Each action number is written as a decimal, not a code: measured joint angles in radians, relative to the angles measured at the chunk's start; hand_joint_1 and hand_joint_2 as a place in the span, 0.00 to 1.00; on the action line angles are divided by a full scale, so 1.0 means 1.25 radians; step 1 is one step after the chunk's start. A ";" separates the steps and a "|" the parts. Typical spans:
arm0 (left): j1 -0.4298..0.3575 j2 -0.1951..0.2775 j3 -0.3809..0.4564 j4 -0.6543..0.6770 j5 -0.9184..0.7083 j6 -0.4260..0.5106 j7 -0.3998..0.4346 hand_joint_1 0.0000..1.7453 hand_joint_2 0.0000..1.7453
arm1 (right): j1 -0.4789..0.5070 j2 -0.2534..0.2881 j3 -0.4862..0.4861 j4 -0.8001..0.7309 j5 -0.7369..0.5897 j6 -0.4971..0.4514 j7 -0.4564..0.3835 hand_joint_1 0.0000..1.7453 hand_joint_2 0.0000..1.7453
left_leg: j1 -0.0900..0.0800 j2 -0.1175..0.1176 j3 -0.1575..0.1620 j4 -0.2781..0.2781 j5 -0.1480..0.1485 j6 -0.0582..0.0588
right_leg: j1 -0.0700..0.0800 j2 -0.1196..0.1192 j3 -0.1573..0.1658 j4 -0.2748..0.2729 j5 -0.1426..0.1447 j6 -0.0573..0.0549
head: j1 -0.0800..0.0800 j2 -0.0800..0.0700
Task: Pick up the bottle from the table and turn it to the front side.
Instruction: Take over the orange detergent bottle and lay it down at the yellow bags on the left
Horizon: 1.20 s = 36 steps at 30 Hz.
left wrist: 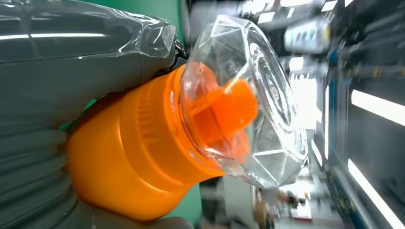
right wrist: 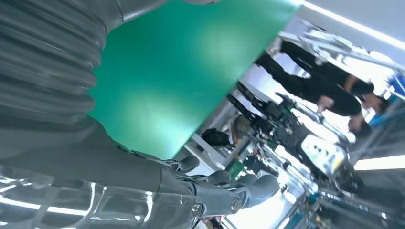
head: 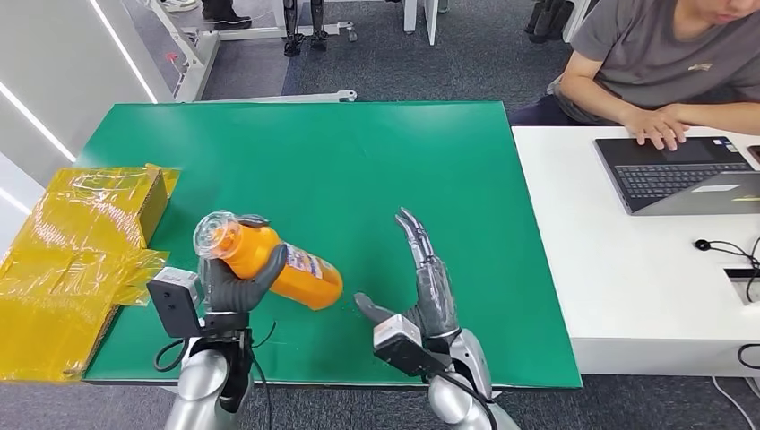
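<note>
My left hand (head: pixel 235 285) grips an orange bottle (head: pixel 285 265) with a clear faceted cap (head: pixel 215 235), lifted above the green table (head: pixel 358 170). The bottle lies tilted, cap toward the left, base pointing right toward my right hand. In the left wrist view the clear cap (left wrist: pixel 248 100) and orange neck (left wrist: pixel 143 143) sit close against my left hand (left wrist: pixel 57 86). My right hand (head: pixel 428 278) stands open, fingers spread and upright, a little right of the bottle's base and apart from it. The right wrist view shows my right hand (right wrist: pixel 71 167) over the green surface (right wrist: pixel 176 71).
Crumpled yellow plastic wrap over a box (head: pixel 81 242) lies at the table's left edge. A white desk (head: pixel 627 287) adjoins on the right, with a laptop (head: pixel 681 175) and a seated person (head: pixel 663 63) typing. Cables (head: pixel 726 251) lie on that desk.
</note>
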 joint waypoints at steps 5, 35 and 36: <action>0.011 0.051 0.033 -0.049 -0.091 0.156 0.016 1.00 1.00 | 0.054 -0.001 -0.003 -0.071 -0.009 0.001 0.000 0.00 1.00 | 0.000 0.000 0.000 0.000 0.000 0.000 | 0.000 0.000 0.000 0.000 0.000 0.000 | 0.000 0.000; -0.264 0.435 -0.018 0.425 -0.909 0.149 0.169 1.00 1.00 | 0.090 -0.023 -0.010 -0.101 -0.045 0.031 -0.036 0.00 1.00 | 0.001 0.001 0.001 0.000 0.002 -0.003 | 0.000 0.001 -0.001 0.001 0.001 -0.002 | 0.000 0.000; -0.288 0.441 -0.038 0.460 -0.928 0.136 0.157 1.00 1.00 | 0.090 -0.024 -0.010 -0.101 -0.047 0.029 -0.038 0.00 1.00 | 0.001 0.001 0.001 0.000 0.003 -0.003 | 0.000 0.001 -0.001 0.001 0.001 -0.003 | 0.000 0.000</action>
